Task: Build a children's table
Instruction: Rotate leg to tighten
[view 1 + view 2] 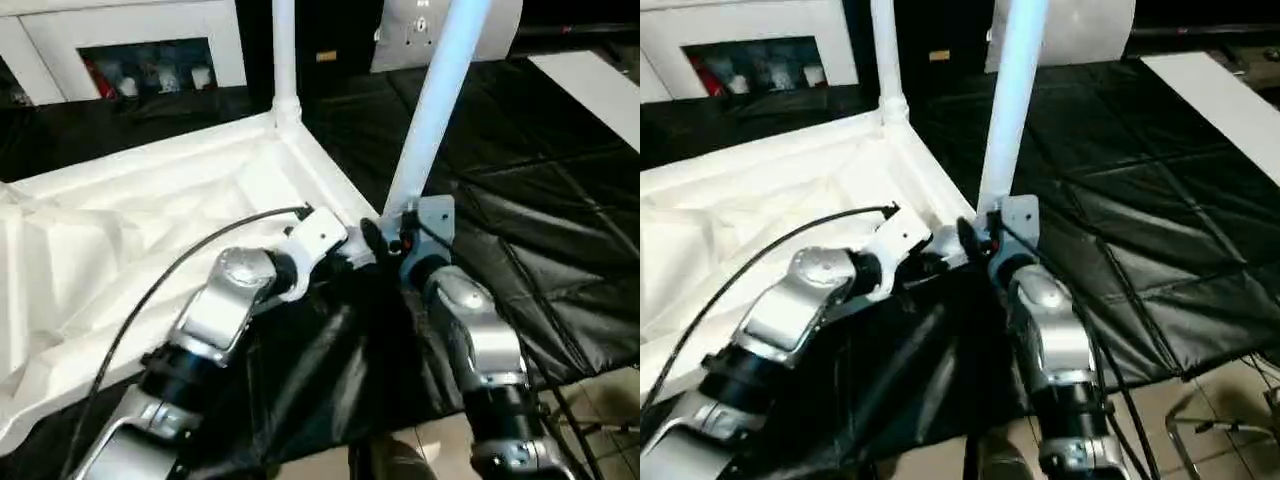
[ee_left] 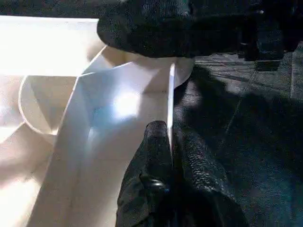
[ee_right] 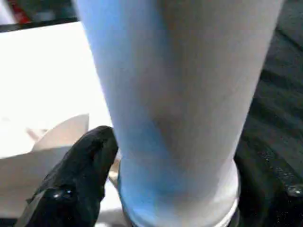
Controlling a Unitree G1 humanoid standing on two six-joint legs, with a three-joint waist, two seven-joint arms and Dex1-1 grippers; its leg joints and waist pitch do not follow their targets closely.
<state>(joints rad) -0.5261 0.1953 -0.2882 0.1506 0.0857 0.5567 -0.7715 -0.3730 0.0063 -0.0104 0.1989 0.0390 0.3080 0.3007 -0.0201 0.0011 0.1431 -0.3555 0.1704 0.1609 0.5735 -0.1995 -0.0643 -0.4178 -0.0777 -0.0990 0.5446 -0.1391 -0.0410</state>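
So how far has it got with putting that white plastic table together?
One white tube leg stands in the far corner socket of the upturned white plastic tabletop. A second leg sits in the near corner between the right gripper's fingers, while the left gripper pinches the rim. I see no other fitted legs.

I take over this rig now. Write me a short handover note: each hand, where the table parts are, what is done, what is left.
Left hand: shut, pinching the raised rim of the upside-down table top, close to the near corner socket.
Right hand: its fingers stand on either side of the foot of the near leg, at the socket; a firm grip cannot be confirmed.
Done: the far leg stands in its corner socket; the near leg sits in its socket, leaning slightly.
Left: check the near leg is seated straight, then see to the other corners, which are out of view.
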